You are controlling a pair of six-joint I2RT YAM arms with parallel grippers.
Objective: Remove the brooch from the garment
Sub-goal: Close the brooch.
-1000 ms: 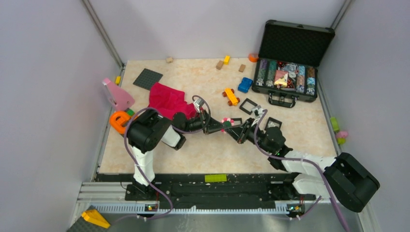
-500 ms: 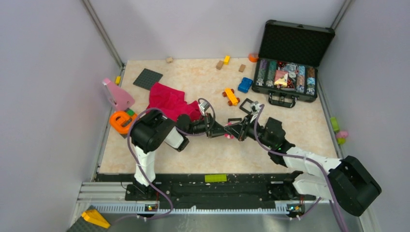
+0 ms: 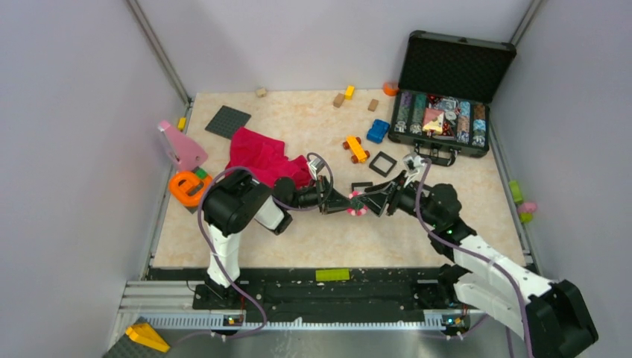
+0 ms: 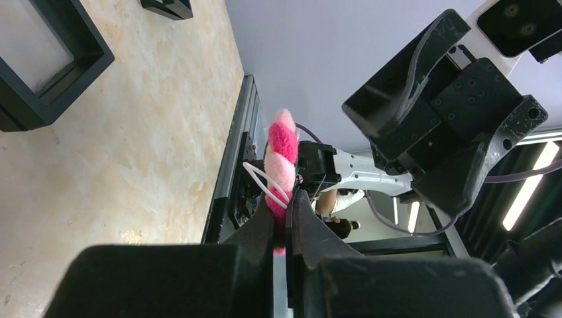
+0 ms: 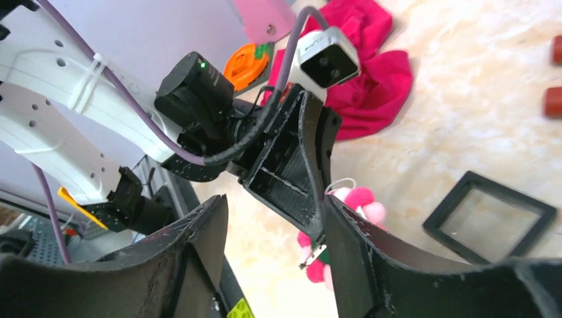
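Left gripper (image 4: 283,222) is shown pinched shut on the brooch (image 4: 281,162), clear of the garment (image 3: 261,156) behind it. Right gripper (image 5: 275,225), jaws parted, is set opposite, nothing gripped. Beyond, the open case (image 3: 454,68) apparently holds chip rows.

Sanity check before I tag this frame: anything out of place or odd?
Yes: small toys lie past the right edge of the table. The garment sits crumpled. The brooch, pinched edge-on in the left gripper, has a thin white loop sticking out.
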